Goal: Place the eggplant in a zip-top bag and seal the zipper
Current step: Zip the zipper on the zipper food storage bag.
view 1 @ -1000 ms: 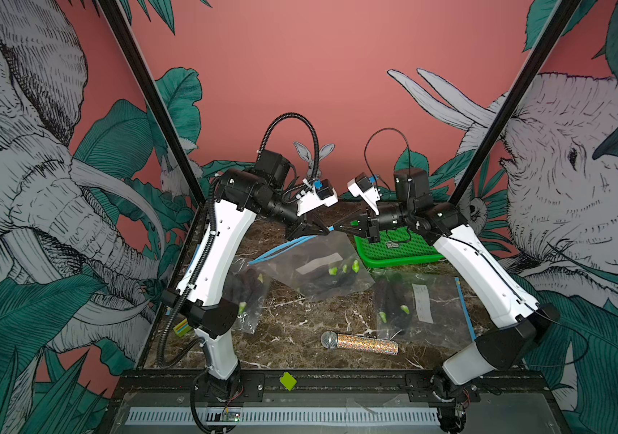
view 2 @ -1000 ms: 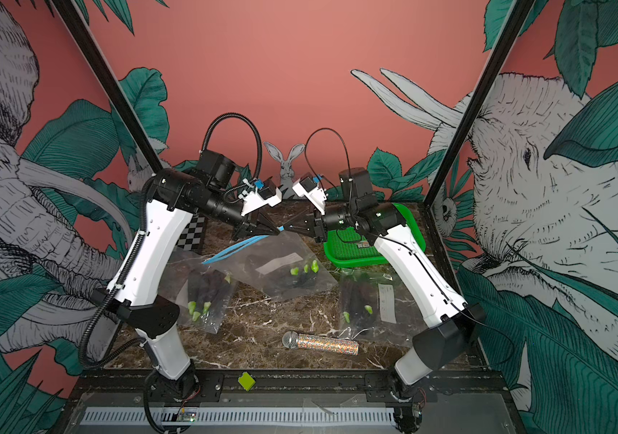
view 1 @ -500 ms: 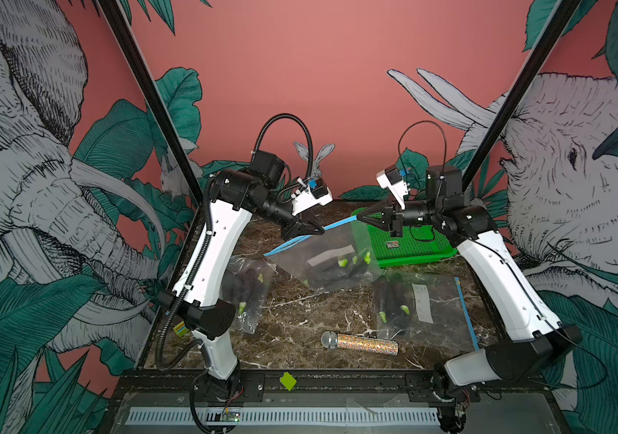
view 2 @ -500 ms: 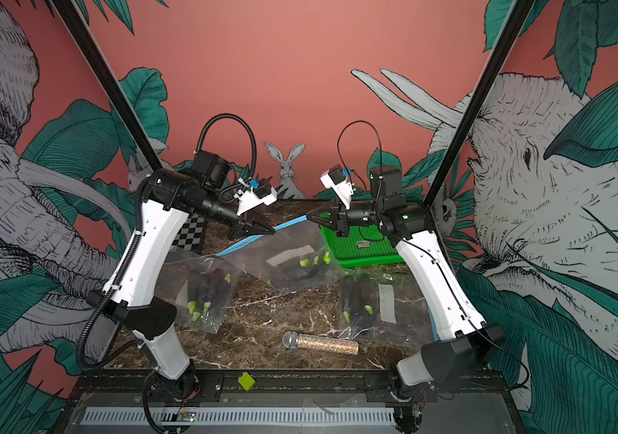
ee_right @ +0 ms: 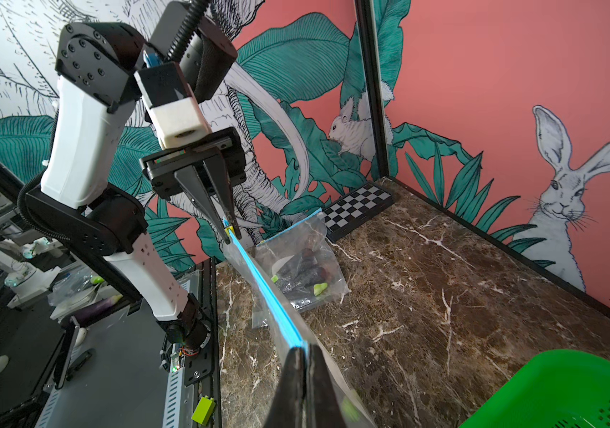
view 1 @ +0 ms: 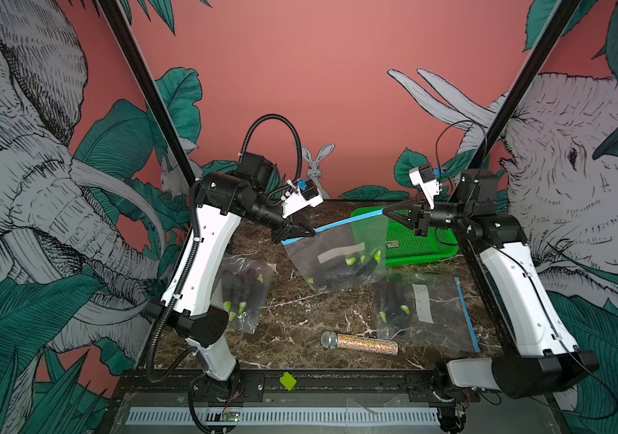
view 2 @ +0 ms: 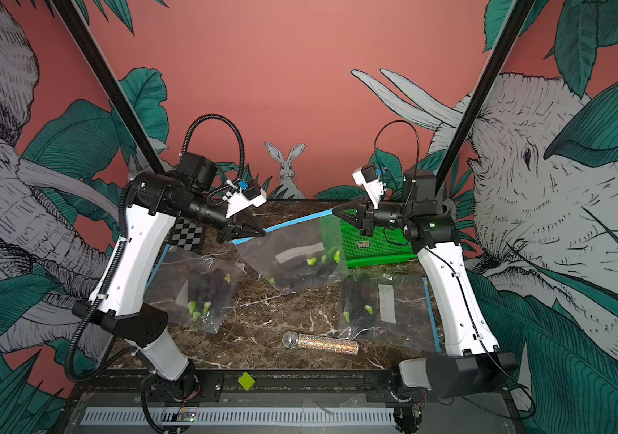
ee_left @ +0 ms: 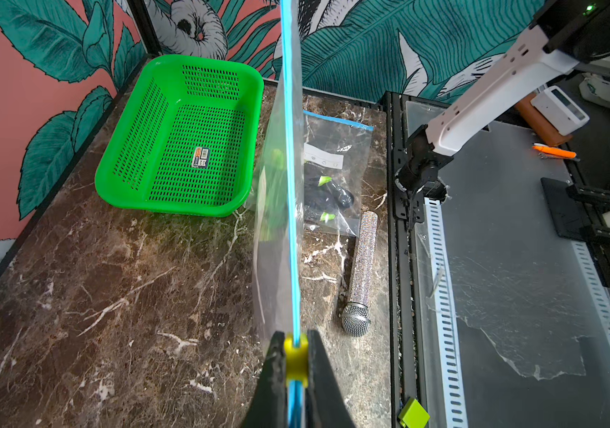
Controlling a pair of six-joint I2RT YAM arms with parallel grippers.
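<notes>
Above the marble surface (view 1: 292, 319), my left and right jaws clamp the zipper (view 1: 337, 226) ends of the eggplant-filled zip-top bag (view 1: 333, 244); I'd keep it taut while sealing

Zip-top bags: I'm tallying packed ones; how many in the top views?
3: held bag between left gripper and right gripper; left bag beside left arm; right bag beside right arm.

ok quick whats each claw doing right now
left claw: closed, pinching one end of the zip-top bag at its blue zipper edge
right claw: closed, pinching the other end of the same edge
</notes>
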